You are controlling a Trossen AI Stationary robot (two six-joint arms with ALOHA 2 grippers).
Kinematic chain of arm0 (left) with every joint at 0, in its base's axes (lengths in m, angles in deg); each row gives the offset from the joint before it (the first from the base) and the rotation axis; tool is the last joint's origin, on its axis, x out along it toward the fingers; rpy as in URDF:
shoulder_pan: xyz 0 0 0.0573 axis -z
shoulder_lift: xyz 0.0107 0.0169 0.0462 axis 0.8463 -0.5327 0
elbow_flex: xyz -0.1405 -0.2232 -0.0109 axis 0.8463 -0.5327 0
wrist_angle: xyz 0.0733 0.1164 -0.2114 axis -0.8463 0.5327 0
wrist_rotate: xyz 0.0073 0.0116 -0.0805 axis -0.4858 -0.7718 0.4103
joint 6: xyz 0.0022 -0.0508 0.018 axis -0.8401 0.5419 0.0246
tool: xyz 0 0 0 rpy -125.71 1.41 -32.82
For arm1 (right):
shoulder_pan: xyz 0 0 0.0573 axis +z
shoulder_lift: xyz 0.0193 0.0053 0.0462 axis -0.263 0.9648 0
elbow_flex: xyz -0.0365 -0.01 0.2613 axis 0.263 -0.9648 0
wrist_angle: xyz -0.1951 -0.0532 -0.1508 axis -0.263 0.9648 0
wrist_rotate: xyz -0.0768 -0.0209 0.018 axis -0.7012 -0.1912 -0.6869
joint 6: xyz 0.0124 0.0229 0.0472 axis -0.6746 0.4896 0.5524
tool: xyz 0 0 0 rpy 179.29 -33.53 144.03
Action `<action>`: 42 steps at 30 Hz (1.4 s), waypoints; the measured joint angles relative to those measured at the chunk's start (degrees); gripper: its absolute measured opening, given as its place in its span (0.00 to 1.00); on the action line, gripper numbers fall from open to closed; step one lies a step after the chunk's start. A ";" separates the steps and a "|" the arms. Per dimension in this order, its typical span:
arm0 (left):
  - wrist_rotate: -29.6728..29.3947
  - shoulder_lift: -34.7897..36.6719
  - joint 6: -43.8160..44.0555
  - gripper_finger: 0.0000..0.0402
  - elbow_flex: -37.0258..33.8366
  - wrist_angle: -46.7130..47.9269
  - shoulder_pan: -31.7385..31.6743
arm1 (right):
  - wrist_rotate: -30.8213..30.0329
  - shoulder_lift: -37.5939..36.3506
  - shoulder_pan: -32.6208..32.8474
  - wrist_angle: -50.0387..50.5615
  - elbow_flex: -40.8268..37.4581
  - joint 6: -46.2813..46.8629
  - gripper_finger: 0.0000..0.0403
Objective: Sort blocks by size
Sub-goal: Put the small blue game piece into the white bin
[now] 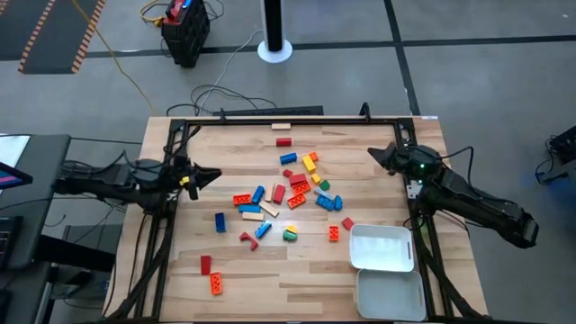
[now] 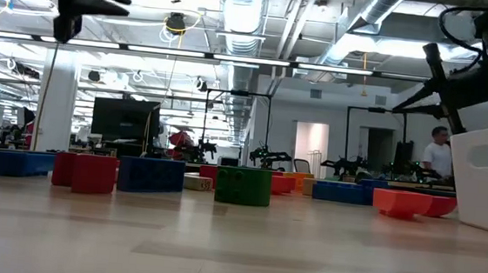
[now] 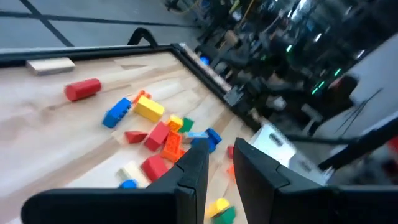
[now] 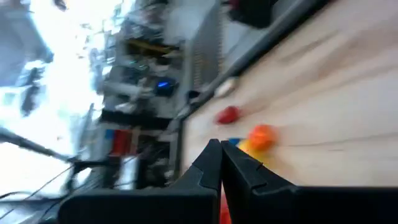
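The blocks (image 1: 286,193) lie scattered mid-table, with two trays (image 1: 382,247) at the right front corner.

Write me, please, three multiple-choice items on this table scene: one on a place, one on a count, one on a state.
1. Where do the white trays sit on the table in the high view?
A. lower right corner
B. upper left corner
C. centre

2. How many white trays are there?
A. one
B. two
C. four

3. What do the trays hold?
A. red blocks
B. wooden blocks
C. nothing

Key: 1 A, both trays lie by the right arm's side, nearest the picture's bottom. 2 B, one tray sits next to a second. 3 C, both show bare white insides, while the blocks lie scattered mid-table; the left gripper and right gripper hang above the table's sides.
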State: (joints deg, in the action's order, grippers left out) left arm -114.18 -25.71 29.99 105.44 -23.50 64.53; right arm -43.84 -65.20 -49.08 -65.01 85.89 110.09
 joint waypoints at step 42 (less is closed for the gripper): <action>28.57 -27.82 -31.70 0.39 21.26 17.95 -26.45 | 6.61 68.12 32.00 43.02 44.92 -2.68 0.72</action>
State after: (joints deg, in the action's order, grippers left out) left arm -85.61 -53.53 -1.72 126.70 -5.54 38.08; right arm -37.23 2.92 -17.08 -21.99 130.80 107.41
